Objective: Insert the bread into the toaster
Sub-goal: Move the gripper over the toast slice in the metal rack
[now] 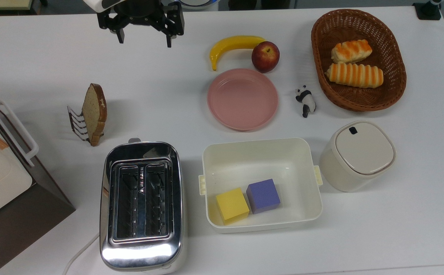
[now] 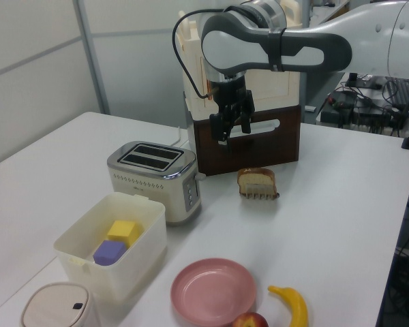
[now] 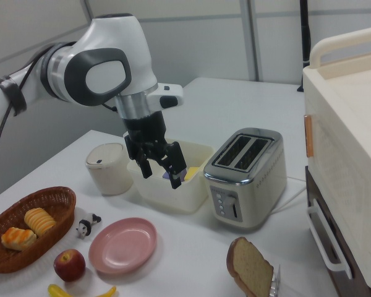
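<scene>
Scene on a white table (image 1: 34, 57). The bread (image 1: 94, 112), a brown slice with a speckled crumb, a darker crust and a rounded top, is held upright on edge in a small wire rack (image 1: 77, 123); in the top view it is seen just above the toaster's upper left corner, apart from it. The toaster (image 1: 141, 204), a shiny chrome body with rounded corners, is shown with two dark slots in which wire guides are visible, and a white cord (image 1: 77, 258) is seen at its lower left in the top view. The gripper (image 1: 144, 40) is held above the table with its black fingers spread apart and nothing between them; it is seen well apart from the bread. To the top view's right of the toaster a cream tub (image 1: 262, 152) is placed, in which a yellow cube (image 1: 232, 205) and a purple cube (image 1: 263, 195) lie side by side, touching
</scene>
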`<state>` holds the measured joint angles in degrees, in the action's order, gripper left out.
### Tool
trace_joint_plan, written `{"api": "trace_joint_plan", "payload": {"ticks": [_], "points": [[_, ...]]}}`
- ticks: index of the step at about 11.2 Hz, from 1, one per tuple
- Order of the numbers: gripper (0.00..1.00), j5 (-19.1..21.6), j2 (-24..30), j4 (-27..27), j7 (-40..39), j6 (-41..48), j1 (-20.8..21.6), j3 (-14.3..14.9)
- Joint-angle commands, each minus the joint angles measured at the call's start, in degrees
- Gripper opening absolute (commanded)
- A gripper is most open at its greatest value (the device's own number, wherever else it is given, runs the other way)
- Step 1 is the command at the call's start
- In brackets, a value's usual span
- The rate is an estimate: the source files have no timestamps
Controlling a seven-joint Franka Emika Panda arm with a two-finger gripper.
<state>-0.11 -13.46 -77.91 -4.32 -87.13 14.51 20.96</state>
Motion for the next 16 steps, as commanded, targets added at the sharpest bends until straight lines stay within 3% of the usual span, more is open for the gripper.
{"api": "trace_joint_plan", "payload": {"ticks": [1,3,6,8,11,15,16], "points": [[1.00,-0.25,2.29,-1.45,0.89,0.21,0.61,0.22],[1.00,-0.68,1.86,-2.07,-0.77,0.04,0.09,0.22],[1.00,-1.12,0.46,-2.77,-11.65,-0.92,-3.33,0.75],[1.00,-2.60,-1.82,-5.31,-15.53,-6.70,-5.27,0.84],[1.00,-6.91,-4.28,-10.23,-16.16,-15.49,-6.24,0.75],[1.00,-8.23,-9.03,-11.04,-16.16,-20.17,-8.26,0.84],[0.89,-8.50,-9.21,-11.04,-16.51,-21.40,-8.87,0.75]]}}
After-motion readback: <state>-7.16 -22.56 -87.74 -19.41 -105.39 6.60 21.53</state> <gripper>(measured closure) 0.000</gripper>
